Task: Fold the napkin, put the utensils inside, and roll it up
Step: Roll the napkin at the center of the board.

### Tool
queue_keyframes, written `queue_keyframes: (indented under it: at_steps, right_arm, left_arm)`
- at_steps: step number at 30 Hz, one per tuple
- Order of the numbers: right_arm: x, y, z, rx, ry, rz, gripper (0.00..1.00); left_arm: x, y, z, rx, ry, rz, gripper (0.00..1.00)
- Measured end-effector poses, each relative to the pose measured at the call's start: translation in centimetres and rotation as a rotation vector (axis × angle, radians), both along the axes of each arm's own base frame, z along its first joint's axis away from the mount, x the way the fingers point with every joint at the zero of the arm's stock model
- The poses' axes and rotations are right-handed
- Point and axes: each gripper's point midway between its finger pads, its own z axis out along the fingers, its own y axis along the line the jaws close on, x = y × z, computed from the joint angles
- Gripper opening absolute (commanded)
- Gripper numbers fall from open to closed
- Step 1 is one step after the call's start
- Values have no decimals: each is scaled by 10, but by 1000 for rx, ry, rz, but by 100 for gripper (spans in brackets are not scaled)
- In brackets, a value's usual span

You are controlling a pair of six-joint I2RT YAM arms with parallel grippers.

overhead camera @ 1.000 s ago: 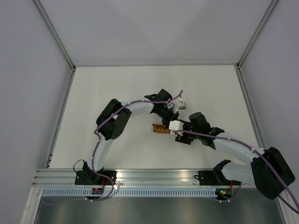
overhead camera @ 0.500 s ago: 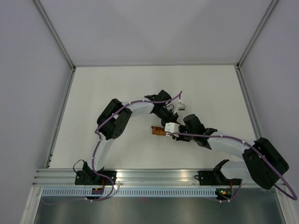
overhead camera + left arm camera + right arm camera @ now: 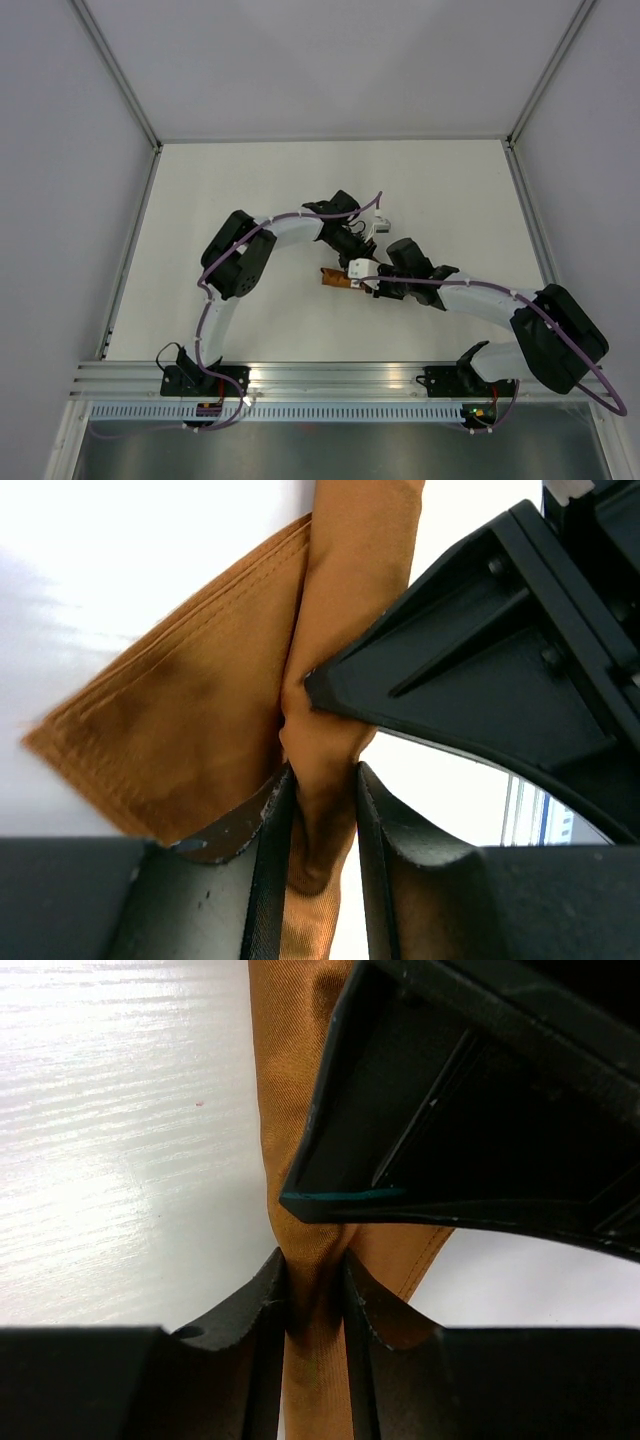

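**Rust-brown napkin (image 3: pixel 336 279) pinched by one hand**

On the overhead camera I see the white table (image 3: pixel 230 190) with both arms bent inward, their tips meeting near the middle. The napkin is a small bunched bundle lying there, showing just left of where the tips come together. The rest of it is hidden under them.

On the left wrist camera, my left gripper (image 3: pixel 323 772) has its jaws narrow. A rounded roll of the cloth runs up between them and touches both inner faces, but this hand is opening to let the napkin go. To the left of the roll, a flat, layered flap with stitched hems spreads over the table and ends in a corner. One black finger (image 3: pixel 470 650) of the other arm comes in from the right, and its point presses into the roll just above my own fingertips.

On the right wrist camera, my right gripper (image 3: pixel 312 1257) is narrow as well. It squeezes the same cloth into a tight waist between its jaws, so it has hold of the napkin. The left arm's finger (image 3: pixel 470 1110) crosses above, its point touching the cloth.
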Motion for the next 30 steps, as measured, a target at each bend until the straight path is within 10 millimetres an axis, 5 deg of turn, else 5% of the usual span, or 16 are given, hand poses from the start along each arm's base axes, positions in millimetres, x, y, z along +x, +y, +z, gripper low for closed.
queue_keyframes:
  at_steps: [11,20,25,30]
  right_arm:
    - [4,1,-1,-14,170,16,21]
    - [20,-8,-2,15,447,21,21]
    - [23,-8,-4,32,601,32,21]
    - [25,-7,-5,34,725,37,21]
  left_arm:
    - [31,29,26,-36,-68,134,33]
    - [68,69,50,-27,-268,466,31]
    - [63,77,71,-91,-423,570,32]
    - [33,54,70,-130,-622,532,34]
